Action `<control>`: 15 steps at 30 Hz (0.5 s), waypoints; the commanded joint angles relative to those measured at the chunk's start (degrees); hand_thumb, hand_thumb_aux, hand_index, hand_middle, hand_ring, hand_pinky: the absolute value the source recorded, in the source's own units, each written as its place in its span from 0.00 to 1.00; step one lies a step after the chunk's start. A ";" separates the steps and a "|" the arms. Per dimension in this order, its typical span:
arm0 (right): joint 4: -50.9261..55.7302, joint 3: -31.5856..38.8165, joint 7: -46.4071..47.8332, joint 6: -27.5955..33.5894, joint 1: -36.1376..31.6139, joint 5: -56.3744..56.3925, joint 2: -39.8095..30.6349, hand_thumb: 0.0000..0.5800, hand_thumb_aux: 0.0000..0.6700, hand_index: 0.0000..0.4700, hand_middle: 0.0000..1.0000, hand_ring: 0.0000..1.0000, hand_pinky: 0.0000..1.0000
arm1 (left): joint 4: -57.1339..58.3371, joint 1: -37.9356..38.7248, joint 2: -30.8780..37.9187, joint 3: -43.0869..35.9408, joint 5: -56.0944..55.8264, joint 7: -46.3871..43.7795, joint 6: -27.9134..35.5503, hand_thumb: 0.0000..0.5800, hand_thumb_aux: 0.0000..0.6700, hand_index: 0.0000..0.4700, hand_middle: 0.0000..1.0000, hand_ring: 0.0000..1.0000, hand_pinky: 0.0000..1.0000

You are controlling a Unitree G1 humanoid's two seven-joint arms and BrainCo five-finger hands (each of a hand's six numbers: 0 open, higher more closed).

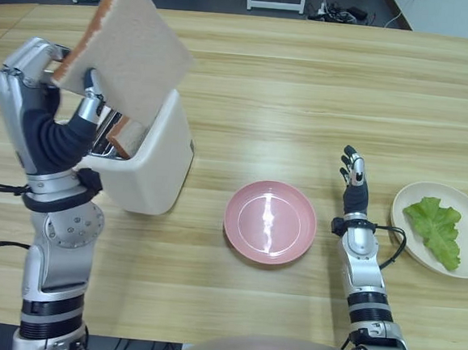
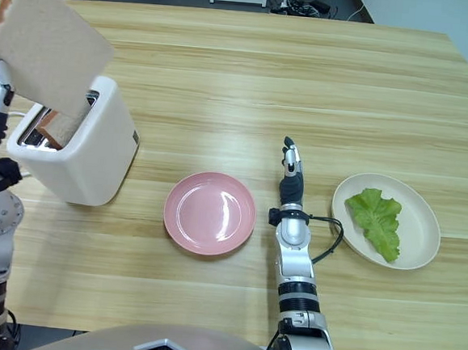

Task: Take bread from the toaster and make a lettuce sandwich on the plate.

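Bread [image 1: 134,50], square and grainy, gripped by left hand [image 1: 43,123].

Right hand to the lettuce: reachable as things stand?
Probably yes. The right hand is open and empty, just to the left of the cream plate holding the lettuce, and nothing stands between them. The pink plate is on the hand's other side, out of the way.

The left hand [image 1: 36,115] has a shiny silver back and a black inside. The right hand [image 1: 354,178] is black with silver bits. The left arm [image 1: 50,290] and right arm [image 1: 365,287] are silver tubes with black rings. A round silver joint [image 1: 72,229] has tiny screws. A thin black cable [image 1: 403,243] loops from the right wrist.
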 commanded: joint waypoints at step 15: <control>-0.01 -0.39 0.00 1.46 0.73 0.53 0.54 0.00 0.00 0.00 0.00 0.00 0.00 | 18.92 -2.11 -7.10 -30.78 -13.44 -38.74 14.25 1.00 1.00 1.00 1.00 1.00 1.00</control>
